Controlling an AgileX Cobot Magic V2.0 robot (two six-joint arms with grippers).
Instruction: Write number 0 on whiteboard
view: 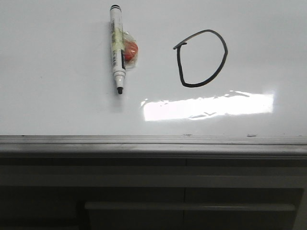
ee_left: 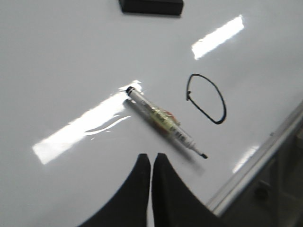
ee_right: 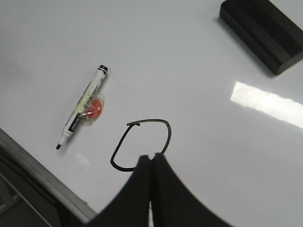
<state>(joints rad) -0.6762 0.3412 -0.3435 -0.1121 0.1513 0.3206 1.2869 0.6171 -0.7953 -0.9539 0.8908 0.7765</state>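
The whiteboard (view: 57, 86) is the biggest thing. It is white and shiny, lies flat, and fills most of the front view. A bright patch of light shines on it. A grey metal rail (view: 153, 143) runs along its near edge.

A black block (ee_right: 261, 34) lies on the board, far from the rail.

The number 0 (view: 201, 58) is drawn in thin black line on the right part of the board. It looks a bit like a D, with a flat left side.

A marker (view: 117, 48) lies to the left of the 0, not touching it. Its cap is off and its black tip points toward the rail. A small red thing (view: 131, 50) in clear wrap is stuck on its side.

The left tool (ee_left: 151, 163) is clenched tight on nothing, held back away from the marker, out of the front view. The right tool (ee_right: 151, 163) is clenched on nothing too, held back away from the 0, out of the front view.
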